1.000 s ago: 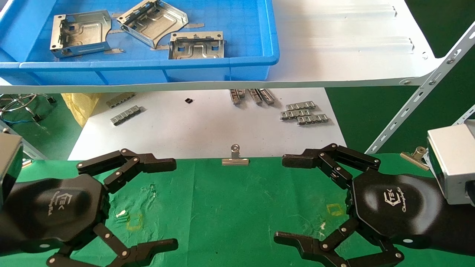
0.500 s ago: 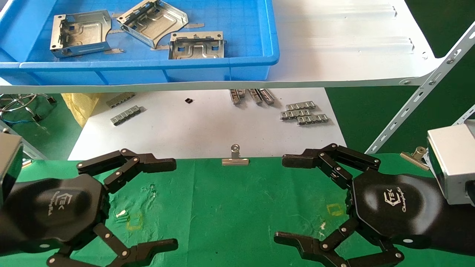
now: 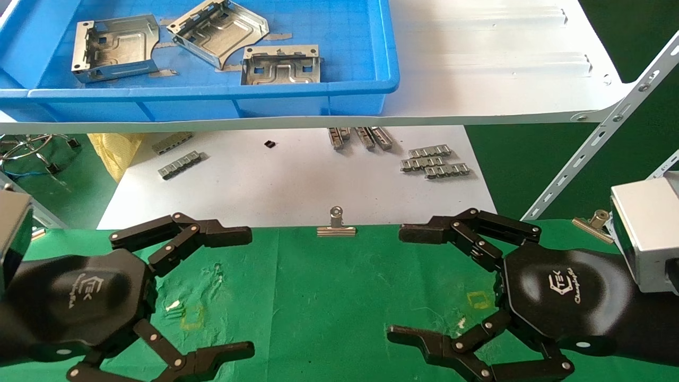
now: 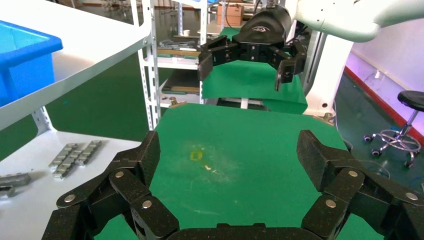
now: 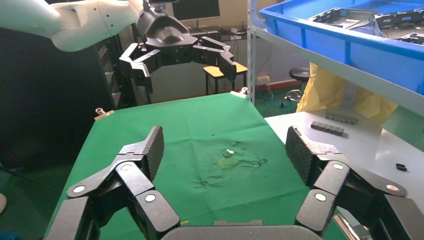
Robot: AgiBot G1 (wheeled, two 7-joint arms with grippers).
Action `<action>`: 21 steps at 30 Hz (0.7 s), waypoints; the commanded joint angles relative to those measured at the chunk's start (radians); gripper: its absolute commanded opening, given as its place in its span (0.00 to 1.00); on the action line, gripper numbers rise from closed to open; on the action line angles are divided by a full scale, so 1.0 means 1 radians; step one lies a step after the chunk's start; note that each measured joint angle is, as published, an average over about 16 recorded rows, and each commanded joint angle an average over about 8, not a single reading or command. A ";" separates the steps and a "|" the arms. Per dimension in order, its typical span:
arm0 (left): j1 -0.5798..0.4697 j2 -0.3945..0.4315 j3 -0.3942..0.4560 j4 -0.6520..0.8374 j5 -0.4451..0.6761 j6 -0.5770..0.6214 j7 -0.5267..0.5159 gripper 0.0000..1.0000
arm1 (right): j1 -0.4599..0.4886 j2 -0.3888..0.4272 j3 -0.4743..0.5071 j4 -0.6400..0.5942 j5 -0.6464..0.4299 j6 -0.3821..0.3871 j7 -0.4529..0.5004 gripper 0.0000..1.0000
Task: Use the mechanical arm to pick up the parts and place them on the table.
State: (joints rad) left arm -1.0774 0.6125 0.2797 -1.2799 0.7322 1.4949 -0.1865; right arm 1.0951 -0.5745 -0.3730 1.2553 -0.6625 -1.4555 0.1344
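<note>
Three silvery stamped parts [image 3: 115,46] [image 3: 218,31] [image 3: 281,64] lie in a blue bin [image 3: 212,95] on the white shelf board, far from both grippers. My left gripper [image 3: 241,292] hovers open and empty over the left side of the green cloth table [image 3: 329,297]. My right gripper [image 3: 406,286] hovers open and empty over the right side. In the left wrist view my open left gripper [image 4: 227,160] faces the right gripper [image 4: 245,65] across the cloth. In the right wrist view my open right gripper [image 5: 222,150] faces the left gripper [image 5: 185,60].
The white shelf board [image 3: 477,63] overhangs a lower white sheet [image 3: 292,180] carrying small grey ridged strips [image 3: 435,162]. A silver binder clip [image 3: 336,225] grips the cloth's far edge. Slanted shelf struts [image 3: 599,143] rise at right. Yellow squares [image 3: 192,317] [image 3: 480,300] mark the cloth.
My right gripper's fingers have closed a little. The left gripper and the parts have not moved.
</note>
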 commanded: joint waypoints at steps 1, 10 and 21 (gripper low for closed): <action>0.000 0.000 0.000 0.000 0.000 0.000 0.000 1.00 | 0.000 0.000 0.000 0.000 0.000 0.000 0.000 0.00; 0.000 0.000 0.000 0.000 0.000 0.000 0.000 1.00 | 0.000 0.000 0.000 0.000 0.000 0.000 0.000 0.00; 0.000 0.000 0.000 0.000 0.000 0.000 0.000 1.00 | 0.000 0.000 0.000 0.000 0.000 0.000 0.000 0.00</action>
State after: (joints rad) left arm -1.0774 0.6125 0.2797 -1.2799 0.7322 1.4949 -0.1865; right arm 1.0951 -0.5745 -0.3730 1.2553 -0.6625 -1.4555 0.1344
